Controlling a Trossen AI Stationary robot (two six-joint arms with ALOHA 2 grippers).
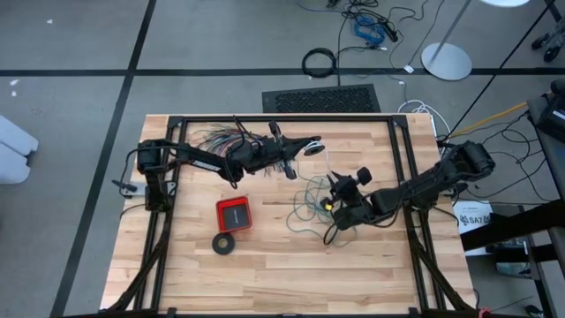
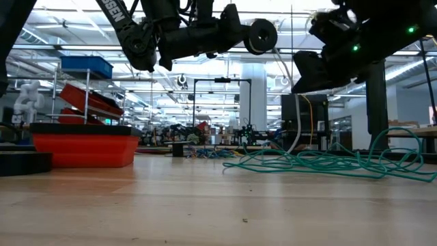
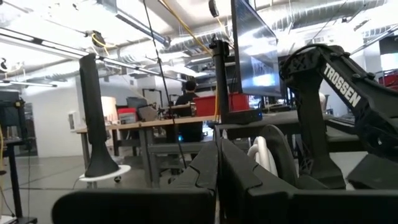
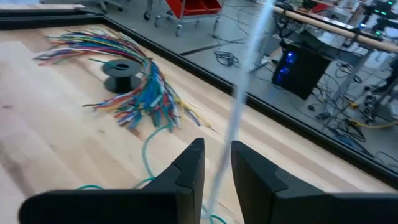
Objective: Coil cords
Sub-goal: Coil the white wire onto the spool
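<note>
The white cord point(image 1: 328, 170) runs from its black round piece point(image 2: 261, 35), held high over the table's far middle at the tip of my shut left gripper point(image 1: 298, 148), down to my right gripper point(image 1: 334, 198). That gripper hangs over the table's middle, its fingers close on either side of the cord point(image 4: 239, 106). The teal-green wire point(image 1: 309, 201) lies in a loose tangle on the wood under and beside my right gripper, and shows as low loops point(image 2: 328, 162) in the low view. My left gripper has the black round piece point(image 2: 261, 35) at its fingertips, lifted clear of the table; the fingers come level from the table's left. Which part lies between them is hidden by the fingers themselves. My right gripper has the white cord point(image 4: 219, 177) loose between its two parted fingers, which lie across it. The cord rises from between them toward the round piece.
A fanned bundle of many-coloured wires point(image 4: 140, 84) with a black spool point(image 4: 121, 73) lies at the far left under my left arm. A red box point(image 1: 234, 214) and a black ring point(image 1: 224, 243) sit left of centre. The near half of the table point(image 1: 291, 283) is bare wood.
</note>
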